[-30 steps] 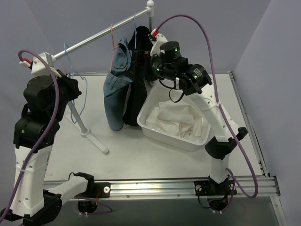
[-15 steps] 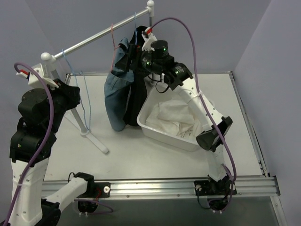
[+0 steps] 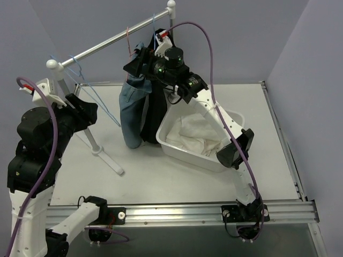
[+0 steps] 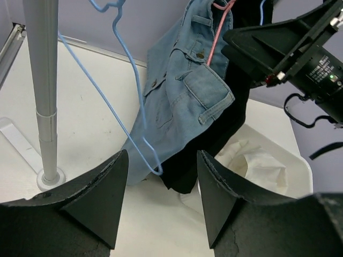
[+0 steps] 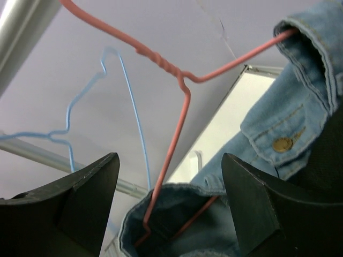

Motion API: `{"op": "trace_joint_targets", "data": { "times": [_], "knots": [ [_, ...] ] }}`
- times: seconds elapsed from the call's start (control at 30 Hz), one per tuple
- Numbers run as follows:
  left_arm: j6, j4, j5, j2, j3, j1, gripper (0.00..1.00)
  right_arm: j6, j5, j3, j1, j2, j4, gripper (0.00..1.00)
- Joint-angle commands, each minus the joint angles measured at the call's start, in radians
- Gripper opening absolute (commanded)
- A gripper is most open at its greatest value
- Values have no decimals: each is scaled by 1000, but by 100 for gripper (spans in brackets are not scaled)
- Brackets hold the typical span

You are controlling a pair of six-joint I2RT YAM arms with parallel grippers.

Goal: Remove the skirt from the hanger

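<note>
Although skirt hangs on hanger beside denim garment, right gripper, jaws apart and empty, lines up on pink hanger; left gripper likewise agape. Risk: closing grabs wrong wire, dragging denim.

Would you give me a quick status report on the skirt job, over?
Left gripper jaws open, empty. Right gripper jaws open by pink hanger. Skirt hangs on rail from hanger. Denim garment pressed against it.
</note>
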Motion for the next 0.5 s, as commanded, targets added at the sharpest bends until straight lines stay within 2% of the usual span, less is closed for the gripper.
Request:
{"op": "trace_joint_targets", "data": {
  "times": [0.0, 0.27, 0.47],
  "knots": [
    [-9, -26, 49, -28, 1, 6, 63, 9, 28, 66, 22, 44, 112, 72],
    [-6, -55, 198, -73, 34, 6, 63, -9, 146, 89, 76, 92, 188, 62],
    [13, -129, 246, -105, 67, 6, 63, -4, 159, 114, 79, 106, 215, 51]
  ]
}}
